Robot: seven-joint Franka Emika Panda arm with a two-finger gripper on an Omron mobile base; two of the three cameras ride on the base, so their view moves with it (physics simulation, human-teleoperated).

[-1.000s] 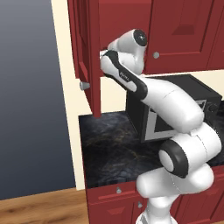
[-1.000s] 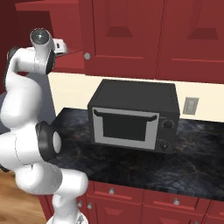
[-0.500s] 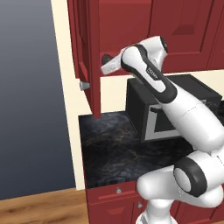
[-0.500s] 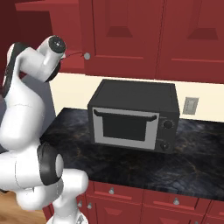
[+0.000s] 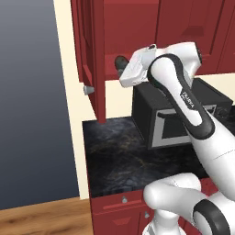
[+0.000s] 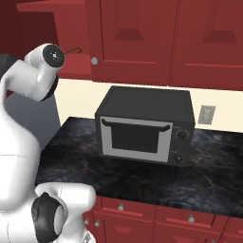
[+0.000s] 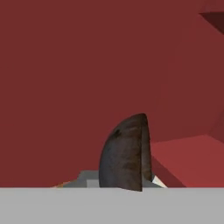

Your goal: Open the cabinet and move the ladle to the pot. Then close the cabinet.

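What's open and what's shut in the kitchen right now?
left cabinet door: swung wide open.
right cabinet door: shut.
microwave door: shut.
drawers under the counter: shut.
gripper: reaching into the open cabinet; open or shut can't be told.

White lettering on arm link's black band, left base view, running lengthwise along forearm: too small, too blurred to read. No legible text on microwave (image 6: 142, 126), cabinet doors (image 6: 133, 38).
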